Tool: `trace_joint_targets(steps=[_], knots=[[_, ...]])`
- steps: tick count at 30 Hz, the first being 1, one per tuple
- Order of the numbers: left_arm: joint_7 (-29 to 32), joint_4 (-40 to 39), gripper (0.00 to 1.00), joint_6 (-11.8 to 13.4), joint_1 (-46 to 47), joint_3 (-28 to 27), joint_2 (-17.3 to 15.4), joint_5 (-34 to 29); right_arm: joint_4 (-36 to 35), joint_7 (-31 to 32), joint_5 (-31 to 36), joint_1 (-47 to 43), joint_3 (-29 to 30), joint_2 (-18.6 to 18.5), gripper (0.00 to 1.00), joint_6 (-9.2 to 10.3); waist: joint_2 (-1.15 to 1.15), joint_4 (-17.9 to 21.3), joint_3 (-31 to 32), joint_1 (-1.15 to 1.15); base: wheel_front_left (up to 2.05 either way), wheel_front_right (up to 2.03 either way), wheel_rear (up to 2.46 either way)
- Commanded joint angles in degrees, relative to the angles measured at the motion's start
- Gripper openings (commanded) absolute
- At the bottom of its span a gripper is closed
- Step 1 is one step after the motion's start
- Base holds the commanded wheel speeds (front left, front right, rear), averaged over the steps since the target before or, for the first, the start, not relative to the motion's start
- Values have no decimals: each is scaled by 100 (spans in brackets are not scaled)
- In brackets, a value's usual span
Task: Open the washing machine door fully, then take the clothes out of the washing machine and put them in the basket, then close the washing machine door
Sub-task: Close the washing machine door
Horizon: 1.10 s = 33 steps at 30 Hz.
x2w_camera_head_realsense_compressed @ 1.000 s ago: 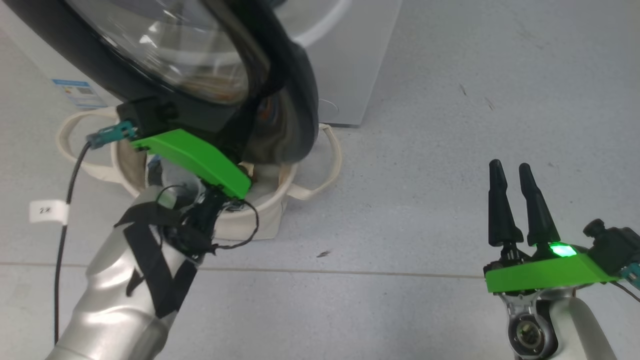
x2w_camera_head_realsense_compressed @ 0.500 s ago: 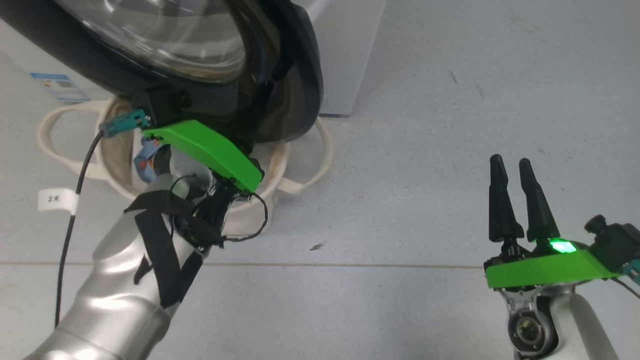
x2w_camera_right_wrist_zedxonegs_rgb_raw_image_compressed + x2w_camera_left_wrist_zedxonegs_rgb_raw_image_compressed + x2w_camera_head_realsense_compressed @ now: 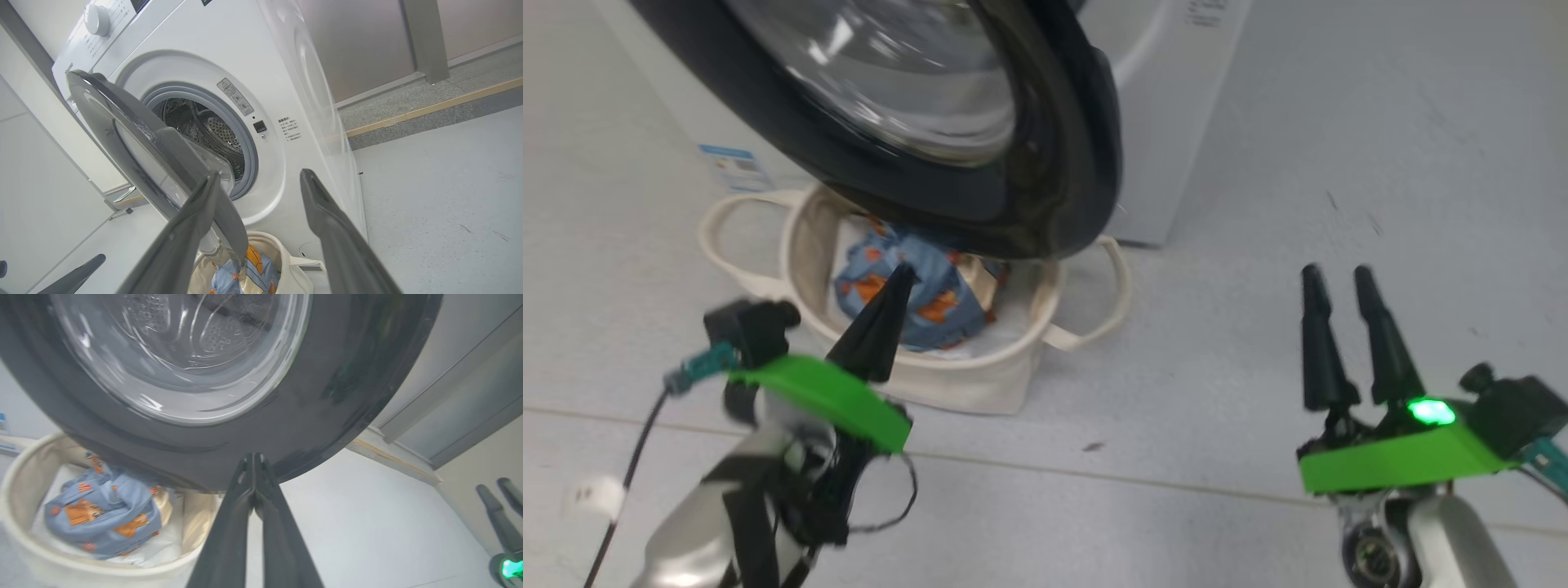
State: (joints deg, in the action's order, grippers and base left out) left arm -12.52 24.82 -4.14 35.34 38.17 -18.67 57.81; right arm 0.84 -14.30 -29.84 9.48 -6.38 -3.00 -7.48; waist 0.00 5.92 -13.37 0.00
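We are holding our left gripper (image 3: 900,276) pinched shut on nothing, just before the basket (image 3: 980,367), where the clothes (image 3: 931,294) are lying bunched inside. Our right gripper (image 3: 1337,273) is hanging spread and empty. The washing machine door (image 3: 1054,188) is standing open over the basket's rear rim. Print on the washing machine (image 3: 294,65), its warning label (image 3: 236,96) and blue sticker (image 3: 734,167) is proving too small to read.

Access to basket (image 3: 968,385) partly blocked from above by overhanging washing machine door (image 3: 1066,163); open floor (image 3: 1258,204) to the right.
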Motion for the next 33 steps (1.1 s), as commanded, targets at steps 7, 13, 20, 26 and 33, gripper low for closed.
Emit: trace_joint_targets(steps=[7,13,20,26,33], knots=[[-240,-498,0,849,-562,-368,-379,-1041,-212,-70,311,-237,-344,13,100,-1,0,-586,543,0,0,0,0],[-246,-967,0,1133,-1290,-1059,-211,-1745,-188,-70,549,-422,-537,13,100,-1,0,-919,781,0,0,0,0],[-247,-1201,100,1342,-2008,-1929,138,-2621,-168,-70,722,-547,-720,13,100,-1,0,-1127,991,0,0,0,0],[-247,-1367,100,1244,-2429,-2550,378,-3254,-107,-70,943,-533,-869,13,100,-1,0,-1165,1038,0,0,0,0],[-247,-1143,100,917,-2661,-2724,591,-3837,-145,-70,1012,-550,-809,13,100,-1,0,-1184,1031,0,0,0,0]])
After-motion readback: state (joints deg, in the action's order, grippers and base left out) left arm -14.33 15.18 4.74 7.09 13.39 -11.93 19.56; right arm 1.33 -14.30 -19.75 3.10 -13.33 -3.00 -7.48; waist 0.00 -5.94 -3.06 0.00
